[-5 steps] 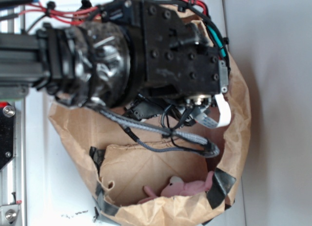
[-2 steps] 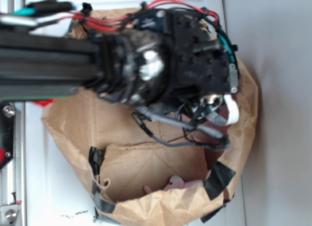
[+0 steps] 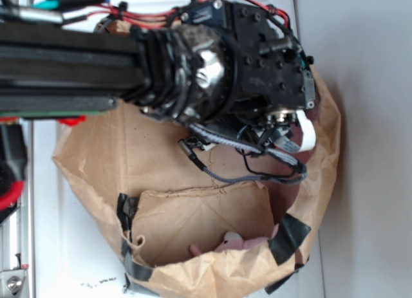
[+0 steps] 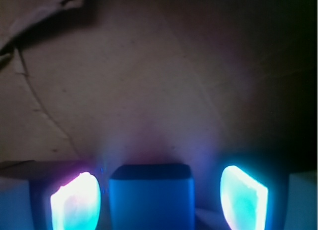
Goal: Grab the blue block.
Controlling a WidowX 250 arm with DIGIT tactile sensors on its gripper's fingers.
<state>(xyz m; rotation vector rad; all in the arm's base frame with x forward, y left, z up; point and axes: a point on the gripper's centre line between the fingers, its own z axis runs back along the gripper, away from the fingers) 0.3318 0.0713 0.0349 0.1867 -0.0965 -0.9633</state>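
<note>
In the wrist view the blue block stands between my gripper's two glowing fingers. The left fingertip is a small gap away from the block, and the right fingertip a wider gap away. The jaws are open and neither touches the block. Brown paper lies behind the block. In the exterior view my arm's black wrist reaches down into the brown paper bag and hides the fingers and the block.
The pink plush toy peeks over the bag's near rim. Black tape patches hold the bag's edge. Grey and black cables hang under the wrist. A metal rail runs along the left.
The arm has shifted up and to the right in the exterior view, deeper into the bag. The bag rim has risen and covers more of the pink plush toy.
</note>
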